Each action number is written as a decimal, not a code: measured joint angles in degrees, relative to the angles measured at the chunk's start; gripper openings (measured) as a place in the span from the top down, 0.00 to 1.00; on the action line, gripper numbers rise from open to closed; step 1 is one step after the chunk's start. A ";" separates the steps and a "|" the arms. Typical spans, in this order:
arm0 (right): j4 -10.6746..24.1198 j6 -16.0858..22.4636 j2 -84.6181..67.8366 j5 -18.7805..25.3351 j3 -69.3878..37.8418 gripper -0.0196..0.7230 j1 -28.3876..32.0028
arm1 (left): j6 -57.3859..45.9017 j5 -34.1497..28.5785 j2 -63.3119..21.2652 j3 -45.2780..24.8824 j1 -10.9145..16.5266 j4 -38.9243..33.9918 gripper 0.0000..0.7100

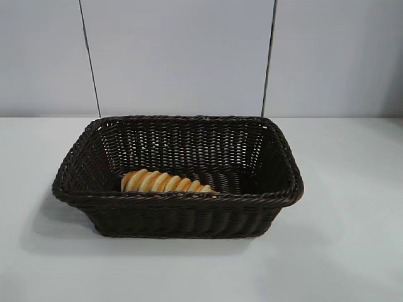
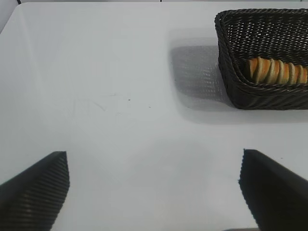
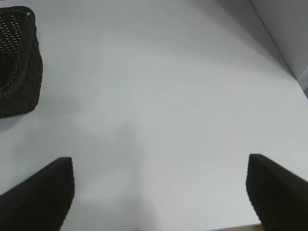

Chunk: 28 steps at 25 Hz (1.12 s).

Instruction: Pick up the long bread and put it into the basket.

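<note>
long bread (image 1: 167, 182) – inside basket (image 1: 277, 148)

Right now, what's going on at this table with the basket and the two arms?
Nothing is being handled at the moment. The long bread already lies inside the basket, along its near wall. Both arms are back from it: the left end effector and the right end effector are each open and empty above bare table, on opposite sides of the basket. The job looks finished.
</note>
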<state>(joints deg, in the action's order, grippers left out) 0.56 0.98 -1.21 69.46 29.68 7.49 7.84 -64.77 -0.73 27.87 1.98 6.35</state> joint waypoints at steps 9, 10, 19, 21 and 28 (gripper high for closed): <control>-0.18 -0.42 0.00 -0.35 -0.38 0.04 -0.41 | 0.00 0.00 0.00 0.00 0.00 0.00 0.02; -0.18 -0.49 0.00 -0.35 -0.38 0.04 -0.87 | 0.00 0.00 0.00 0.00 0.00 0.00 0.02; -0.18 -0.61 0.00 -0.39 -0.38 0.04 -1.73 | 0.00 0.00 0.00 0.00 0.00 0.00 0.02; -0.18 -0.61 0.00 -0.39 -0.38 0.04 -1.73 | 0.00 0.00 0.00 0.00 0.00 0.00 0.02; -0.18 -0.61 0.00 -0.39 -0.38 0.04 -1.73 | 0.00 0.00 0.00 0.00 0.00 0.00 0.02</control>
<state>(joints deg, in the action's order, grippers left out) 0.39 0.37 -1.21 69.07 29.30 5.77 7.84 -64.77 -0.73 27.87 1.98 6.35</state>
